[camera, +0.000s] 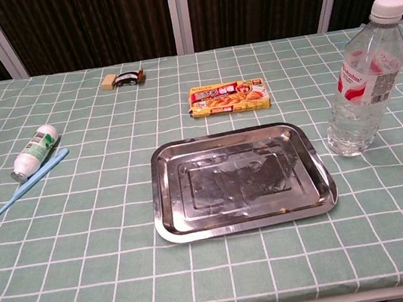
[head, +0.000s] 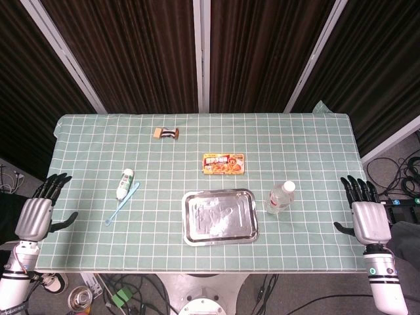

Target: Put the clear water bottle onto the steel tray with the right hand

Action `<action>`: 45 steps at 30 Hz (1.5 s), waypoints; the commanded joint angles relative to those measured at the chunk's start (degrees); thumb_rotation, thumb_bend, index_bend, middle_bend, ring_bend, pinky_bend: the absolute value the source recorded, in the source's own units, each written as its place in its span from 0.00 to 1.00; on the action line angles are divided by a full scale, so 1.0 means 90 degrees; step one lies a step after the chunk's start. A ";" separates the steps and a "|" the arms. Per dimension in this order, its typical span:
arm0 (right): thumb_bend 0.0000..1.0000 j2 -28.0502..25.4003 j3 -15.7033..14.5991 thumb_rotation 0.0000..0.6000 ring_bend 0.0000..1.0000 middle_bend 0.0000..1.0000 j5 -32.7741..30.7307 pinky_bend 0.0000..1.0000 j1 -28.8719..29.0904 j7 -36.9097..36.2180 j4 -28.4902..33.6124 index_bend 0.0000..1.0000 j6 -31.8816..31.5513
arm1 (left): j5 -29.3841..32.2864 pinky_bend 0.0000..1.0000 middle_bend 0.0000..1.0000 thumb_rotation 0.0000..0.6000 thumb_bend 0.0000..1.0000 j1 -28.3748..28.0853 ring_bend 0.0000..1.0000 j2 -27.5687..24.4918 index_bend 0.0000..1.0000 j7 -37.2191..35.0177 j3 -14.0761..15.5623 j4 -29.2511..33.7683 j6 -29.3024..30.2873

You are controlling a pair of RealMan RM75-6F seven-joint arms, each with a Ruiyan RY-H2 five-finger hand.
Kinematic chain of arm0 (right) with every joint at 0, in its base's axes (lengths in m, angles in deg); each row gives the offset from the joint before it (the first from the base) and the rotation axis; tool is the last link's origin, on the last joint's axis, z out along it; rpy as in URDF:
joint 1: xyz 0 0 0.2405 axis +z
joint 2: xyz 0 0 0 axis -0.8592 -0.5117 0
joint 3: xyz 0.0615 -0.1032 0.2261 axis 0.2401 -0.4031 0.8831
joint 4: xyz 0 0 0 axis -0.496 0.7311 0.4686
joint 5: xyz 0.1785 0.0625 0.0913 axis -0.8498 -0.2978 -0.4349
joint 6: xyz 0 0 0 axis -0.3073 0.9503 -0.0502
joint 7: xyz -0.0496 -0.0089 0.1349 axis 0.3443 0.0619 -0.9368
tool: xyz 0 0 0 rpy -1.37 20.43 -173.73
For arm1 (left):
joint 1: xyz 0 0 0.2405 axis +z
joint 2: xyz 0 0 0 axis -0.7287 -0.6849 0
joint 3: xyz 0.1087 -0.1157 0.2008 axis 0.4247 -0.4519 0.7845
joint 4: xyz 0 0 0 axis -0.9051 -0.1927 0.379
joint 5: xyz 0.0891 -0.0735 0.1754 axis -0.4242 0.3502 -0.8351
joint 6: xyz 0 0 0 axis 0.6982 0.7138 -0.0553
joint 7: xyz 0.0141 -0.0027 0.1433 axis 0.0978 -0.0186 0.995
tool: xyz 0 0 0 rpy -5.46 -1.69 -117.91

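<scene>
Right of centre in the head view, the upright clear water bottle (head: 281, 197) stands just beside the steel tray (head: 220, 216); the right hand (head: 365, 214), empty with fingers apart at the right edge, is far nearer it than the left hand (head: 38, 211), also empty and spread.

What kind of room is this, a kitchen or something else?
Probably a robot test lab, not a kitchen. Dark curtains hang behind the table, loose cables lie on the floor, and odd items such as a steel tray and a clear water bottle sit spread out on it.

On the checked tablecloth (camera: 85, 237) lie a curry box (camera: 228, 97), a small white bottle (camera: 34, 151), a blue toothbrush (camera: 18, 192) and a striped clip (camera: 124, 79).
</scene>
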State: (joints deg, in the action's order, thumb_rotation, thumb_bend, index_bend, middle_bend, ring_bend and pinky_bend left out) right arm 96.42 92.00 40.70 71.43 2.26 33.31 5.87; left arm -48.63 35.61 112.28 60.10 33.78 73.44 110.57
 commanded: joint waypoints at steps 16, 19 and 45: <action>0.00 0.0186 0.0186 1.00 0.00 0.05 0.0825 0.00 0.0488 -0.8813 -0.1477 0.00 0.2270 | -0.0014 0.19 0.18 1.00 0.27 -0.0009 0.09 -0.0047 0.17 0.0104 0.0027 0.0126 -0.0002; 0.00 0.0506 0.0111 1.00 0.00 0.05 0.1109 0.00 0.0725 -0.9741 -0.2065 0.00 0.2491 | 0.0021 0.19 0.18 1.00 0.27 0.0000 0.09 -0.0045 0.17 0.0064 0.0045 0.0053 -0.0045; 0.03 0.2145 0.0352 1.00 0.32 0.50 0.0834 0.32 0.2189 -0.8266 -0.2904 0.61 0.3174 | 0.0063 0.19 0.18 1.00 0.27 -0.0032 0.09 0.0054 0.17 -0.0178 0.0021 -0.0309 -0.0085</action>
State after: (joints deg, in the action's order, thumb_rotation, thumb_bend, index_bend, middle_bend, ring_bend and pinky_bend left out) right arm 114.53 93.61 51.10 91.09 -76.27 6.34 34.88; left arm -48.06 35.32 112.79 58.51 33.97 70.64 109.79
